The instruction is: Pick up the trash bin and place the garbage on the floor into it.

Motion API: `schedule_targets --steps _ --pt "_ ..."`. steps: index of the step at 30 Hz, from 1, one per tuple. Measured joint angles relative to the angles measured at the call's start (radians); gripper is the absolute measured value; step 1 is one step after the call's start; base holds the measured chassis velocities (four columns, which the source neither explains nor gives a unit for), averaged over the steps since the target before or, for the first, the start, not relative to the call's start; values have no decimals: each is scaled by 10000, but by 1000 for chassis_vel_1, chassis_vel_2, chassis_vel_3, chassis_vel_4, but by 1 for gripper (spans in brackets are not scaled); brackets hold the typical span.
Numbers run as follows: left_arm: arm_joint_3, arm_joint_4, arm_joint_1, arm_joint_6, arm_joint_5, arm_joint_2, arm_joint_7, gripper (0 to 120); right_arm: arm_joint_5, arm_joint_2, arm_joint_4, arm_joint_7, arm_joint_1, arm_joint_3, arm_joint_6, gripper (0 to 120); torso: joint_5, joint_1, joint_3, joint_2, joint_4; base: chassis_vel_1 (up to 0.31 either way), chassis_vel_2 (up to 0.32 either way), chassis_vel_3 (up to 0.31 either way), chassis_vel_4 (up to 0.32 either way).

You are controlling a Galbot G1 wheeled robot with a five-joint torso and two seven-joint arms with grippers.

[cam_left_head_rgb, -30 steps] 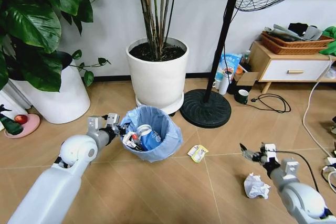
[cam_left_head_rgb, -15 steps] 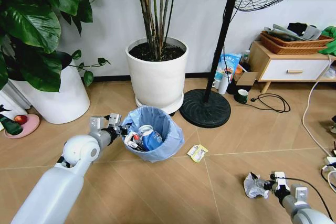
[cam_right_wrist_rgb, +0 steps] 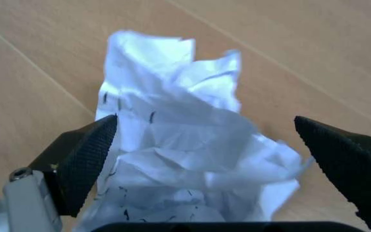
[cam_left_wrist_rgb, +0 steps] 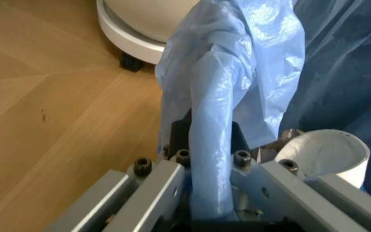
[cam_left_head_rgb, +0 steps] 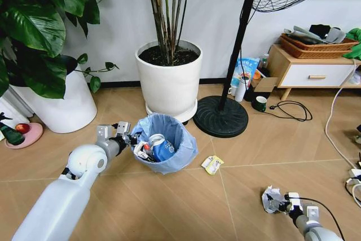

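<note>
Left gripper (cam_left_head_rgb: 125, 135): clamped on trash bin (cam_left_head_rgb: 164, 143) rim, steadying it | Right gripper (cam_right_wrist_rgb: 211, 145): jaws apart, straddling paper ball (cam_right_wrist_rgb: 179, 145) for pickup

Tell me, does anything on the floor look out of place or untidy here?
Yes. A crumpled paper ball lies on the floor, between the open fingers of the right gripper. A yellowish wrapper lies beside the trash bin, which the left gripper holds by its rim.
</note>
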Motion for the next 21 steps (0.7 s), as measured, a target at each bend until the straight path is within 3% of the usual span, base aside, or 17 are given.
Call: schedule_targets --steps 6,16,18,21 --pt "16 16 -6 0 6 -30 0 0 -88 87 -467 1 251 -87 61 98 -3 0 0 0 1 0 0 0 0" --pt "9 30 -29 0 6 -10 0 0 -202 309 -791 48 382 -131 284 63 -2 0 -1 0 1 0 0 0 0" --pt "17 29 -27 0 6 -25 0 0 -221 381 -680 122 328 -146 296 52 -1 0 0 0 0 0 0 0 0" --pt "17 28 -21 0 8 -25 0 0 -223 408 -617 176 298 -150 302 45 0 0 0 0 0 0 0 0 0"
